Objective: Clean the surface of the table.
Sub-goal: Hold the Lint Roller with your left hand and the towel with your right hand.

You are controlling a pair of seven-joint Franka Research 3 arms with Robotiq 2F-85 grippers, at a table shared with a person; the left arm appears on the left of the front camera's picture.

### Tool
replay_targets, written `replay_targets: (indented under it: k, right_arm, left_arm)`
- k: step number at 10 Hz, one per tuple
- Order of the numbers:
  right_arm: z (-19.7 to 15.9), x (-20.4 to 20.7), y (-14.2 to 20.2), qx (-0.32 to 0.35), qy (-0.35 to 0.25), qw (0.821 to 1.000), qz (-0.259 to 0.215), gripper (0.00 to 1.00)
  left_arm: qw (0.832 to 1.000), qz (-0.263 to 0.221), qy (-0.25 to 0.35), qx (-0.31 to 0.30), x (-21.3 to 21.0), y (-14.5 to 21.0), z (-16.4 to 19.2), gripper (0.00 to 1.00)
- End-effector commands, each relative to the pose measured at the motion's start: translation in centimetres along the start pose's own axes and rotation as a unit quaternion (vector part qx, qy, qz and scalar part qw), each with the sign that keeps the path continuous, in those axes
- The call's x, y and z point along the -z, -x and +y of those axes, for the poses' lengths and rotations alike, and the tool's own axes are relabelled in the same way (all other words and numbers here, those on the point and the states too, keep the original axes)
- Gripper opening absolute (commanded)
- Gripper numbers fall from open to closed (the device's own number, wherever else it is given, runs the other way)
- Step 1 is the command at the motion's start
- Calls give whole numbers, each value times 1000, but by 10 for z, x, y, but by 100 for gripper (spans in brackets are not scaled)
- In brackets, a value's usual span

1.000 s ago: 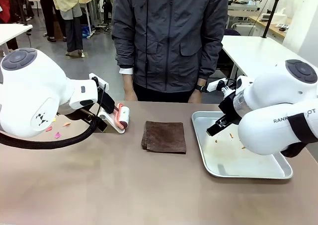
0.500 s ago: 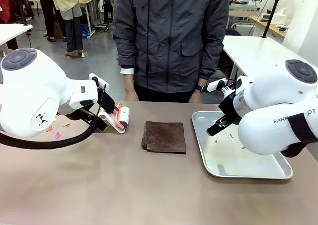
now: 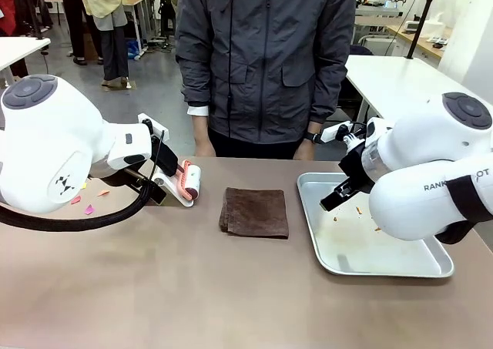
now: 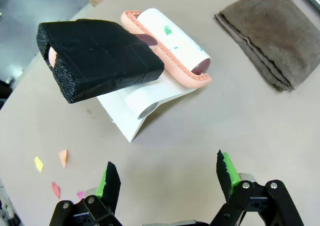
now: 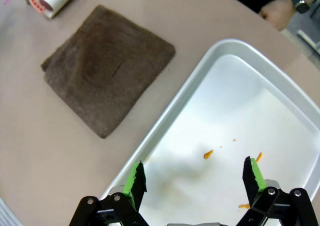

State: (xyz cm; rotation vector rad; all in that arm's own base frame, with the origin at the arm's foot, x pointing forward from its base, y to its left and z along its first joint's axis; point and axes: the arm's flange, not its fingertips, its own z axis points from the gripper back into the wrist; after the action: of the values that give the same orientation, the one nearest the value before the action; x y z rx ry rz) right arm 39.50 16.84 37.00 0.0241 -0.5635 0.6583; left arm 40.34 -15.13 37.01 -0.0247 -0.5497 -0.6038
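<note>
Table [image 3: 192, 287] lies under both pincers. Left gripper [image 4: 167, 171], jaws spread, empty, hovers near the lint roller [image 4: 170, 41] by the far edge. Right gripper [image 5: 194, 172], spread, empty, hangs over the metal tray [image 3: 370, 249]. Folded brown cloth [image 3: 254, 212] lies between them. Broad bare tabletop on the robot's side.

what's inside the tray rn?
A few small orange bits lie on the tray's floor; the rest that shows is bare metal. In the front view the right arm covers the tray's right side, so that part can't be checked there.
</note>
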Motion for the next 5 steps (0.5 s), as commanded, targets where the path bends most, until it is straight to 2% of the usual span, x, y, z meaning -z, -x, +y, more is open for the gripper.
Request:
replay_targets:
  k: [1, 2, 3, 4, 5]
  right_arm:
    - [0, 0, 0, 0, 0, 1000, 0, 100]
    - [-6, -14, 1, 21, -74, 997, 7, 100]
    - [-14, -33, -1, 108, -115, 987, 36, 100]
    - [-25, -53, -1, 185, -148, 969, 70, 100]
    - [-35, -74, 6, 211, -229, 946, 87, 100]
  left_arm:
    - [1000, 0, 0, 0, 0, 0, 0, 100]
    - [999, -14, 41, 0, -18, 8, 2, 100]
    - [997, 16, 47, -63, -37, 7, 1, 100]
    - [988, 36, 104, -112, -53, 11, 7, 100]
    - [974, 62, 156, -155, -71, 14, 5, 100]
